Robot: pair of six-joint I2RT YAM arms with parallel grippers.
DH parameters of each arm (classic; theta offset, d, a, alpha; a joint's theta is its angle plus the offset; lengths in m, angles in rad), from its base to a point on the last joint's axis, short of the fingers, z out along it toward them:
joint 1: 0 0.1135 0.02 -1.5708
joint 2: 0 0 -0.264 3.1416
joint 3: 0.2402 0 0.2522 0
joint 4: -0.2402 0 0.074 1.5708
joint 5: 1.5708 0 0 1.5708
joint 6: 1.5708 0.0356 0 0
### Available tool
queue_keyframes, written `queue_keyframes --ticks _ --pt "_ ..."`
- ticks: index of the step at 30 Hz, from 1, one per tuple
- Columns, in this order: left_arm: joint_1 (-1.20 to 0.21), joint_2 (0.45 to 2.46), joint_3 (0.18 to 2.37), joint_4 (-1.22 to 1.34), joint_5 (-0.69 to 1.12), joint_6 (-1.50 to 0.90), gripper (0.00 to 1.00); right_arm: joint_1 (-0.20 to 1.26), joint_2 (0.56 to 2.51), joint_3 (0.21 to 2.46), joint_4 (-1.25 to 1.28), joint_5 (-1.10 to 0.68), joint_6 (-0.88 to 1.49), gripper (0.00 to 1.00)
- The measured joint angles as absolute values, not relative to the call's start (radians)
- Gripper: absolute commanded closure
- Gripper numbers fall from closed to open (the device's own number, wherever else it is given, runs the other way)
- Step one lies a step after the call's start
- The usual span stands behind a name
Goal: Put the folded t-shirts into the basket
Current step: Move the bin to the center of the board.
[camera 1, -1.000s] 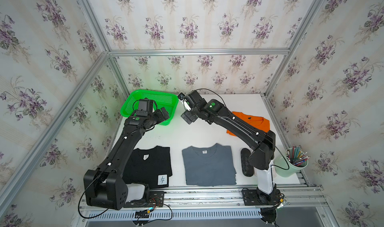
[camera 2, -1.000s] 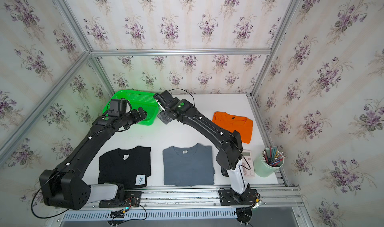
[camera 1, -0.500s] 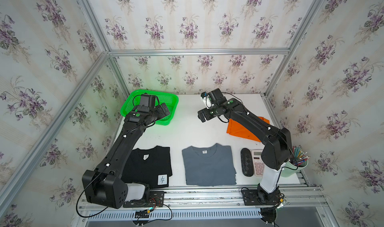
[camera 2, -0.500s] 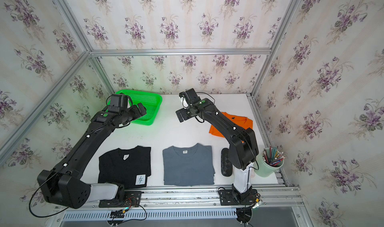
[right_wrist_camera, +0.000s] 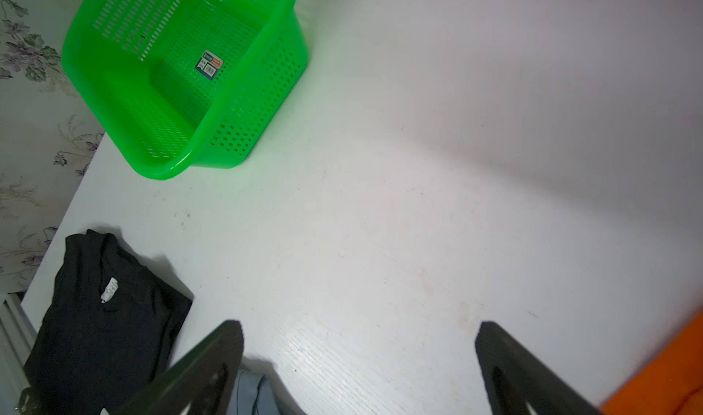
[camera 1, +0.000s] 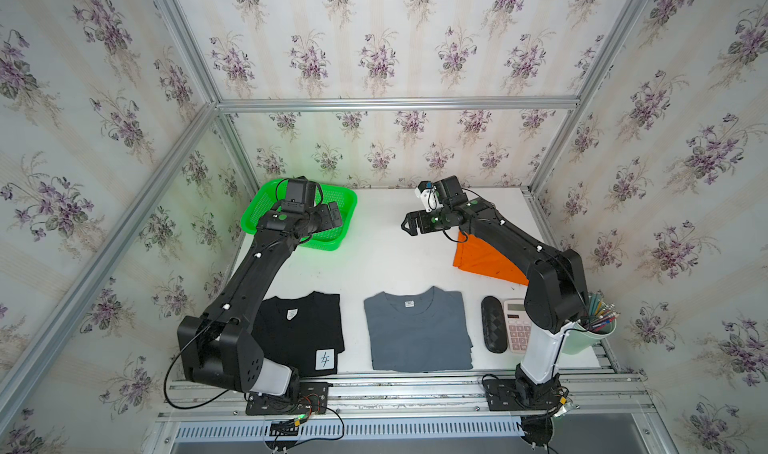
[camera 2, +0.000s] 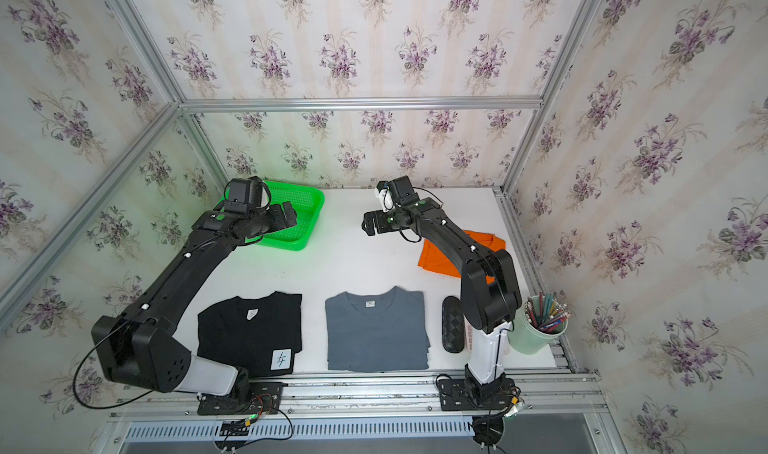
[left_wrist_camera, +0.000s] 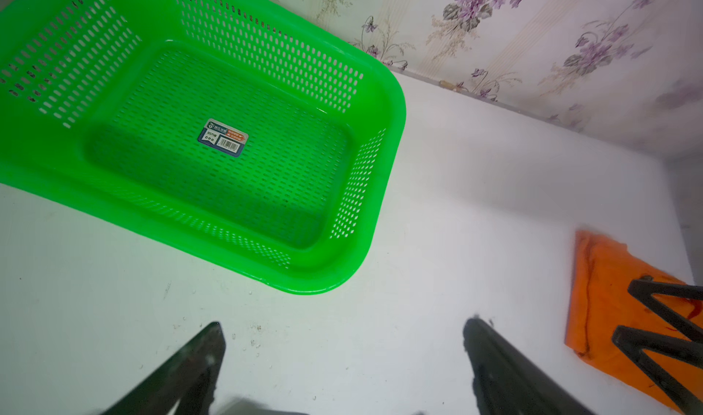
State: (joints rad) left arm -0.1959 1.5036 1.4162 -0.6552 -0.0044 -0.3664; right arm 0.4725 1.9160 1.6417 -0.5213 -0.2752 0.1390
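Viewing floral-papered booth, white bench (camera 1: 395,264). Finding basket (camera 1: 348,223) empty at far-left corner; black t-shirt (camera 1: 303,335) and grey t-shirt (camera 1: 417,335) lying along front edge, orange t-shirt (camera 1: 482,258) near right edge. Noting left pincer (left_wrist_camera: 342,323) by basket, right pincer (camera 1: 409,224) above mid-bench, both gaping wide, gripping nothing. Judging nothing done, all three remaining.

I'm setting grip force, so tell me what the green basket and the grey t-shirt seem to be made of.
The basket looks like glossy moulded plastic: smooth shiny rim, even rows of slots through walls and floor. The grey t-shirt looks like soft matte knit cloth, perhaps cotton: layered folded edges, sewn neck label, no shine.
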Motion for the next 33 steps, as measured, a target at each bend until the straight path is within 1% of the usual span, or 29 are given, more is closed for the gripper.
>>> queue_keyframes --ticks 3,6,17,21,27,33 --pt "-0.171 1.565 1.449 -0.658 0.014 -0.343 0.0 0.464 1.938 1.67 -0.521 -0.268 0.157 0.0" --pt "-0.167 1.62 1.485 -0.663 0.033 -0.327 0.03 0.465 1.933 1.665 -0.51 -0.253 0.167 0.0" --pt "-0.16 1.791 1.554 -0.672 0.166 -0.323 0.06 0.442 1.873 1.558 -0.438 -0.198 0.214 0.0" --pt "-0.162 1.815 1.545 -0.673 0.209 -0.324 0.07 0.437 1.843 1.49 -0.416 -0.191 0.214 0.0" --pt "-0.168 1.818 1.471 -0.622 0.294 -0.347 0.09 0.412 1.81 1.434 -0.384 -0.165 0.218 0.0" --pt "-0.206 1.884 1.509 -0.578 0.366 -0.365 0.1 0.416 1.776 1.397 -0.356 -0.129 0.228 0.0"
